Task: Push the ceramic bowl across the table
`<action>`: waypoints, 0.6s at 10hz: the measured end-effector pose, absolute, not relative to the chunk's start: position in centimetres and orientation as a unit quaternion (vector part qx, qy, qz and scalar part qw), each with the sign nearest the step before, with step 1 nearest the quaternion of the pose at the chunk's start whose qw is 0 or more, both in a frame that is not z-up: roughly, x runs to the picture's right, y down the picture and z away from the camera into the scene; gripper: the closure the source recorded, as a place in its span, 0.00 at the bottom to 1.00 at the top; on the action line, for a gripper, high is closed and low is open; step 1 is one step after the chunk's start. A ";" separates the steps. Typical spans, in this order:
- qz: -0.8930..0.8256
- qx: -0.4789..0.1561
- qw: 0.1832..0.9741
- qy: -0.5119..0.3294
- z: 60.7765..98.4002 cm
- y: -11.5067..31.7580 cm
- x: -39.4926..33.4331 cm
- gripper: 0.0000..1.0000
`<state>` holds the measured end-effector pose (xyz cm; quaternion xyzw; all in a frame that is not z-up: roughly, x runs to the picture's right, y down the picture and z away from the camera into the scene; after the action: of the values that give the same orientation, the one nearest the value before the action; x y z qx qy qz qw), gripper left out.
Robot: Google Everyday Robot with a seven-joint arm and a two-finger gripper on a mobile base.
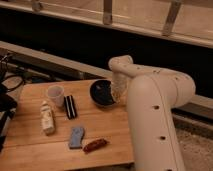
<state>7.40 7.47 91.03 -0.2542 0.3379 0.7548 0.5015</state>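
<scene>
**Gripper (pixel 116 94) at the ceramic bowl's (pixel 101 93) right rim, far side of the table (pixel 107 129); spread or pressed together, cannot tell.**
Nearer than the gripper and to its left, brown snack (pixel 95 145) and blue packet (pixel 76 137) lie clear; bottle (pixel 47 118), black bar (pixel 70 106) and white cup (pixel 55 94) crowd the leftward lane; bowl looks stiff, weighty, slick, chippable; shove low on its wall.

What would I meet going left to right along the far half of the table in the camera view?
white cup → black rectangular object → ceramic bowl → gripper, which sits at the bowl's right rim.
</scene>
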 end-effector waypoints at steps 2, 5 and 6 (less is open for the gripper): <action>0.761 -0.239 0.507 0.326 90.5 6.1 8.1 0.82; 0.774 -0.221 0.508 0.308 89.4 1.7 8.8 0.82; 0.779 -0.218 0.502 0.307 89.7 0.3 10.0 0.82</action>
<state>10.01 0.29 89.74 -0.2180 0.3067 0.7790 0.5016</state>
